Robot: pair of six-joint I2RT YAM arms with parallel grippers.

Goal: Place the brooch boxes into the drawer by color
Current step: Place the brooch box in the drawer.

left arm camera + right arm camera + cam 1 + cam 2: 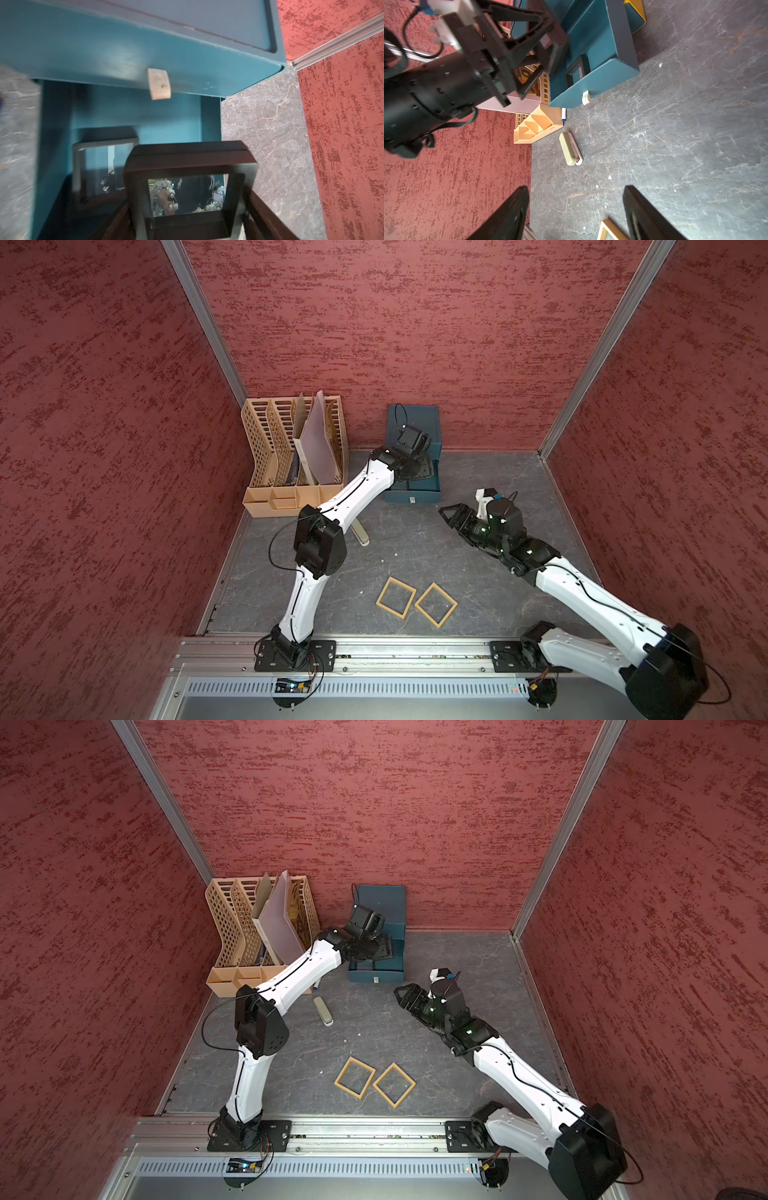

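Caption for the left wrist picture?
Left gripper holds a black box over the open drawer holding a second box.

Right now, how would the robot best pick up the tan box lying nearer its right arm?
Likely from straight above, jaws closing over a rim edge on its right side. The tan box lies flat on the table, so only its thin rim offers a hold, and the second tan box nearly touches its left corner.
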